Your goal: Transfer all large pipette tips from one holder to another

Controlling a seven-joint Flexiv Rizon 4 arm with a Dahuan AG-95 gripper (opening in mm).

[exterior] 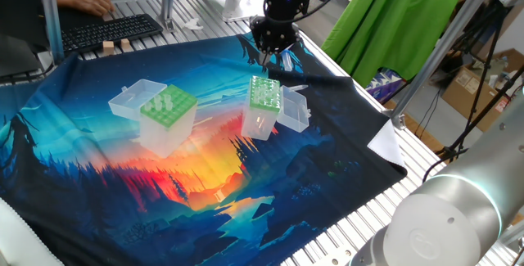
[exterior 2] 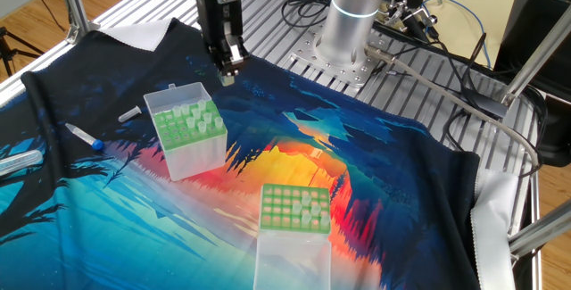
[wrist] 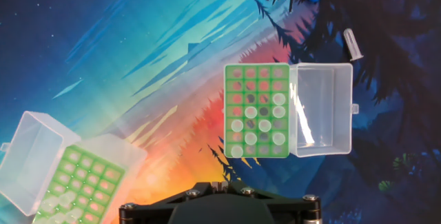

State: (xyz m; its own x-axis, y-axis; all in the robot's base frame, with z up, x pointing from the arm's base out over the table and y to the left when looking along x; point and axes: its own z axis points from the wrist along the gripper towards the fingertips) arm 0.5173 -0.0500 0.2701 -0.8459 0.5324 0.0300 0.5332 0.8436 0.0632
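- Pipette tips (exterior 2: 198, 117) stand upright in the near holder (exterior 2: 186, 134), lid open (reachable from above).
- Pincer (exterior 2: 227, 78), shut and empty, hangs just behind that holder.

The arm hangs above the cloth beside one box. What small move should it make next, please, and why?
Probably open the jaws. The gripper hangs shut above the cloth, apparently holding nothing, just beside the narrower box. Pipette tips stand upright in its holes, and shut jaws cannot close around one. Opening first, before descending, seems safest.
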